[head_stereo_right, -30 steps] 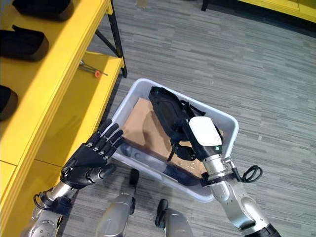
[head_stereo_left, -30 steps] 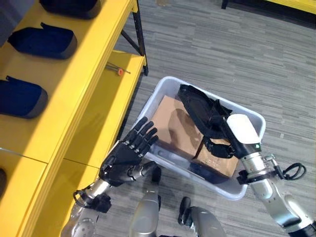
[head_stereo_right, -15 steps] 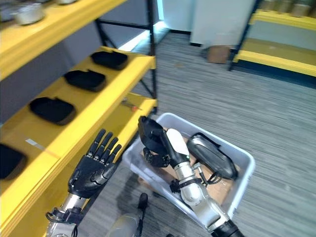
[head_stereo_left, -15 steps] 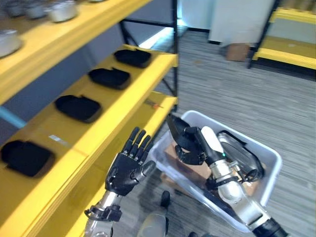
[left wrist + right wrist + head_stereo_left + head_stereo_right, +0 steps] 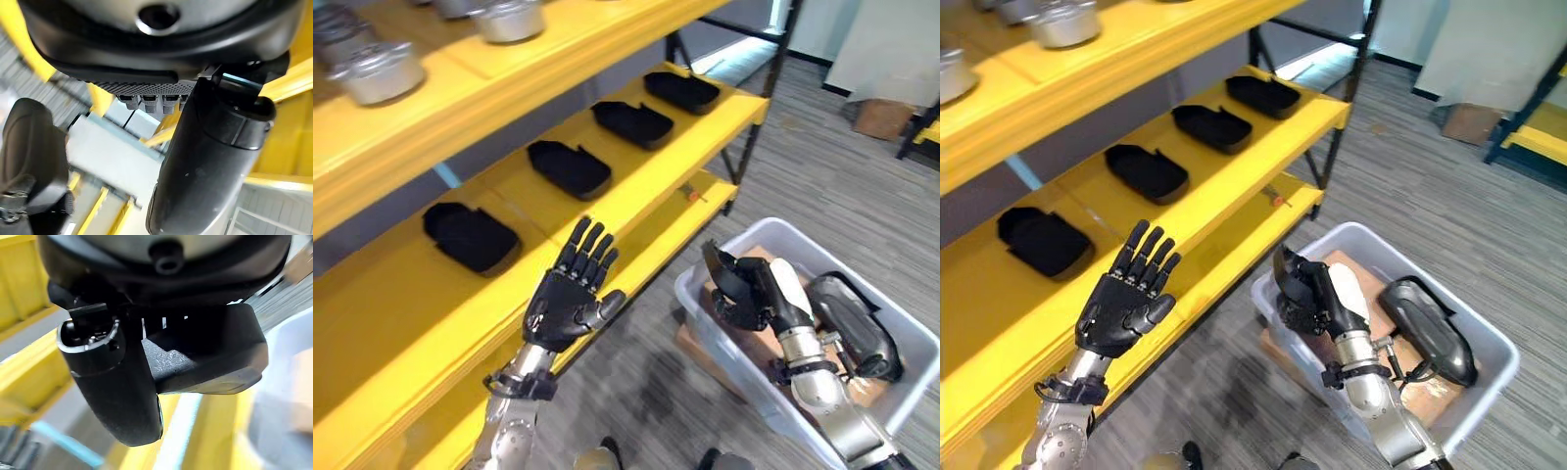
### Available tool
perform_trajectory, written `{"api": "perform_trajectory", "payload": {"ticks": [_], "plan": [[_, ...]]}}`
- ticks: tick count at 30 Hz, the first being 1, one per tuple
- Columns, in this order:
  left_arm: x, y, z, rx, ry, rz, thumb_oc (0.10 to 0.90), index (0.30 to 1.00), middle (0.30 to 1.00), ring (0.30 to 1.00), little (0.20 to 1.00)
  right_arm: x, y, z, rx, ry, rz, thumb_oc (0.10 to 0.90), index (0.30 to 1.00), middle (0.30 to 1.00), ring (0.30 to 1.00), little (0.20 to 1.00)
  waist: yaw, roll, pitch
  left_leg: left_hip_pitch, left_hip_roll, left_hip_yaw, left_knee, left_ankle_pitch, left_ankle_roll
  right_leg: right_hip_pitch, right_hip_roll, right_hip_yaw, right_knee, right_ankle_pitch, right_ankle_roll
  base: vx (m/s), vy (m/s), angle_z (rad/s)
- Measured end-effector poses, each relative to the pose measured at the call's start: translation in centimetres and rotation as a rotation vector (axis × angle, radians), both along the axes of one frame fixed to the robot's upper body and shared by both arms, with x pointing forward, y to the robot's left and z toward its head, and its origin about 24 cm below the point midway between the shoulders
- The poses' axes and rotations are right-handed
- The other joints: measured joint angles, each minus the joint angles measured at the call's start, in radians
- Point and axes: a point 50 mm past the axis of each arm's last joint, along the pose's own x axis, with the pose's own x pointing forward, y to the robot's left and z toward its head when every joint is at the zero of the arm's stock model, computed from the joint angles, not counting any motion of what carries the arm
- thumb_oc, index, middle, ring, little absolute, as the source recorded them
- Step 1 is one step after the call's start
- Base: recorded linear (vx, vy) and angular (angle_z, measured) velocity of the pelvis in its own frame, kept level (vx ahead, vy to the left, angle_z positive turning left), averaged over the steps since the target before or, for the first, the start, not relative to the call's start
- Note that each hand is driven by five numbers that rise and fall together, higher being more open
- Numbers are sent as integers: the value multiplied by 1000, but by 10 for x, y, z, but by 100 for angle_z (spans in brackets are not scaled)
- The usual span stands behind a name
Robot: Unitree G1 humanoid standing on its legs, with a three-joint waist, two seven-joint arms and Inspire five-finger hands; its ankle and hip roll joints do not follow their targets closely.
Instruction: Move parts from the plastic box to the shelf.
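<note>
- Clearly, the right hand (image 5: 1310, 294) held a black part (image 5: 205, 357), its fingers curled round it, lifted just above the near rim of the box (image 5: 1489, 387).
- Left hand (image 5: 570, 299) was raised and spread wide, holding nothing, between the held part and the shelf (image 5: 705, 127).
- On the middle shelf board, four black parts (image 5: 570, 168) lay in a row, each well apart from the next; bare yellow board showed near the left hand, at the close end of the row.
- One more black part (image 5: 1427, 331) lay in the box on cardboard (image 5: 1410, 399), just beside the right forearm.
- To do this step well, I judged the right hand should carry its part across toward the bare stretch of board, clearing the box rim and the shelf's front edge before lowering.
- Grip looked partial, with the part standing out past the fingers, so a slow swing would lessen the risk of a slip.
- Probably best to lay the part flat, in line with the row, and let go only once it rested on the board.
- Left hand should stay out of the path or steady the part.
</note>
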Motion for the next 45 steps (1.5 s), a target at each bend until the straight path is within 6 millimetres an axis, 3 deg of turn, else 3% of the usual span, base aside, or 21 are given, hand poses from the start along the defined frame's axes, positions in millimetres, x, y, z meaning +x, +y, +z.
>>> {"api": "perform_trajectory", "payload": {"ticks": [5,7,9,10,11,15,27,28,29,30,31,32,33,34,35,37,38,39,40,43,45], "plan": [[-19,20,-8,95,64,10,900,1000,1000,1000,1000,1,22,20,99,-117,22,400,300,300,300,300,93,0,-3,2,-62,-19,-27,0,67,41,-53,-18,-29,93,31,-159,369,56],[-20,19,-9,100,65,-12,900,1000,1000,1000,1000,1,21,22,99,-148,-6,400,300,300,300,300,86,0,-4,-3,-82,-9,-50,7,86,66,-61,-57,-50,112,47,-82,144,59],[-21,18,-8,109,62,-18,900,1000,1000,1000,1000,1,19,22,103,-156,-28,400,300,300,300,300,91,-1,-4,-3,-99,-53,-93,26,112,43,-58,-15,-29,112,47,-146,109,86],[-18,17,-6,109,50,-26,900,1000,1000,1000,1000,-4,15,15,110,-143,-65,400,300,300,300,300,37,0,-6,-14,-100,-139,-150,83,118,1,44,193,15,30,80,-138,63,144],[-17,17,-5,111,42,-31,900,1000,1000,1000,1000,-7,11,11,110,-128,-83,400,300,300,300,300,16,-1,-6,-18,-101,-176,-170,101,119,-13,100,260,21,-5,77,-43,27,153],[-20,12,-3,95,36,-49,900,1000,1000,1000,1000,-14,2,1,84,-117,-145,400,300,300,300,300,-18,-10,-15,-24,-128,-222,-180,124,104,-50,265,384,-64,-47,-12,-57,-8,51],[-31,10,-3,107,41,-65,900,1000,1000,1000,1000,-27,-64,5,-17,-263,-546,400,300,300,300,300,-48,7,-30,-45,-108,-238,-179,134,78,11,307,394,-209,27,-36,-27,-36,12],[-27,6,-2,103,37,-84,900,1000,1000,1000,1000,-39,-79,4,-52,-293,-636,400,300,300,300,300,-84,12,-31,-50,-117,-194,-183,129,-39,35,297,349,-215,32,-38,-343,163,88],[-24,6,3,113,15,-91,900,1000,1000,1000,1000,-50,-85,2,-73,-292,-667,400,300,300,300,300,-103,-13,-35,-49,-70,88,-139,-31,-39,56,246,290,-241,38,-45,-304,271,131],[-19,0,7,101,-8,-105,900,1000,1000,1000,1000,-51,-87,7,-66,-327,-689,400,300,300,300,300,-132,-34,-28,-83,0,223,10,-54,2,45,190,252,-225,38,-50,-206,404,77],[-12,-22,16,82,-40,-179,900,1000,1000,1000,1000,-34,-82,24,-20,-417,-669,400,300,300,300,300,-143,-39,-23,-85,109,113,126,-45,-41,29,150,290,-208,45,-42,-102,548,30],[-12,-33,22,78,-68,-226,900,1000,1000,1000,1000,-26,-77,34,8,-472,-631,400,300,300,300,300,-155,-27,-23,-46,156,38,101,-28,-72,31,138,322,-205,49,-35,-127,631,-51],[-7,-37,26,80,-95,-246,900,1000,1000,1000,1000,-22,-71,41,16,-523,-575,400,300,300,300,300,-151,-24,-22,-2,214,-109,99,18,-164,23,121,410,-195,59,-18,-164,716,-53],[1,-34,24,92,-85,-229,900,1000,1000,1000,1000,-23,-69,42,1,-548,-543,400,300,300,300,300,-156,-22,-23,14,275,-185,116,43,-200,15,116,431,-175,58,-16,-151,560,-84],[6,-22,22,80,-77,-154,900,1000,1000,1000,1000,-21,-62,52,0,-621,-479,400,300,300,300,300,-160,-24,-23,49,312,-218,52,52,-189,-44,79,471,-135,78,16,-199,675,-62],[10,-17,15,65,-42,-104,900,1000,1000,1000,1000,-22,-66,62,-21,-678,-461,400,300,300,300,300,-166,10,-27,56,236,-180,-66,68,-152,-64,6,456,-144,116,76,-192,623,-27],[9,-19,10,53,-23,-101,900,1000,1000,1000,1000,-23,-69,63,-39,-684,-471,400,300,300,300,300,-173,45,-28,65,190,-62,-74,23,-170,-40,-28,424,-147,138,118,-185,532,29],[4,-10,-5,73,48,-75,900,1000,1000,1000,1000,-27,-57,46,-28,-631,-448,400,300,300,300,300,-147,-17,-22,71,61,-47,-79,34,-99,-46,-137,398,-180,325,103,-264,602,40],[-1,-5,-16,86,98,-59,900,1000,1000,1000,1000,-29,-49,40,-39,-608,-408,400,300,300,300,300,-129,-17,-22,53,31,-53,-73,25,-59,-46,-154,396,-188,416,93,-247,460,41],[-7,3,-22,122,131,-57,900,1000,1000,1000,1000,-30,-40,35,-72,-593,-358,400,300,300,300,300,-93,-40,-25,21,-16,-76,-88,25,8,-44,-166,365,-191,468,94,-182,298,37],[-11,13,-20,175,133,-73,900,1000,1000,1000,1000,-28,-32,36,-111,-602,-313,400,300,300,300,300,-60,-50,-24,19,-41,-74,-157,81,56,-75,-141,327,-173,449,129,-181,251,20]]}}
